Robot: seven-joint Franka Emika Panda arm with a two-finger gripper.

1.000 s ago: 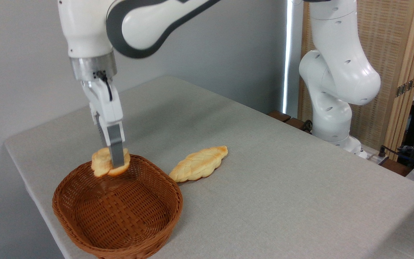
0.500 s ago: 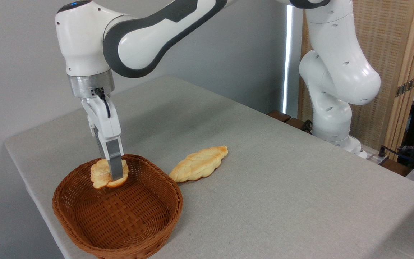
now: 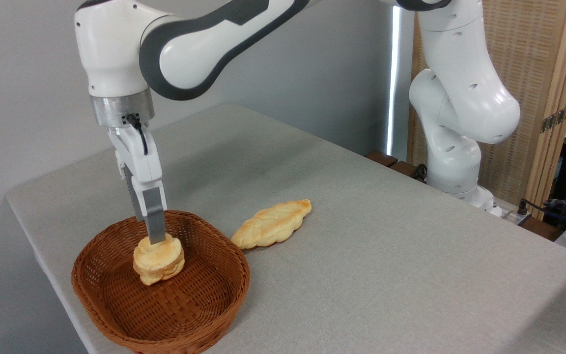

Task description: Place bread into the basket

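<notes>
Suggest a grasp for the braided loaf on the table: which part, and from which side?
Take the braided loaf across its narrow width near the middle, coming straight down from above. It lies flat on the table, long and leaf-shaped with tapering ends, so the thick middle probably seats best. Its long axis runs lower left to upper right, so turn the pincer to close across that. The basket rim sits close to its lower-left tip.

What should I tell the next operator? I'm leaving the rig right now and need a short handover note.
Gripper: just above the bread, touching or nearly so; open or shut cannot be told from this view.
Bread: inside the basket, on its woven floor, tilted a little.
Braided loaf: on the table, right of the basket.
Done: bread is in the basket.
Left: confirm release, lift the arm clear.
</notes>
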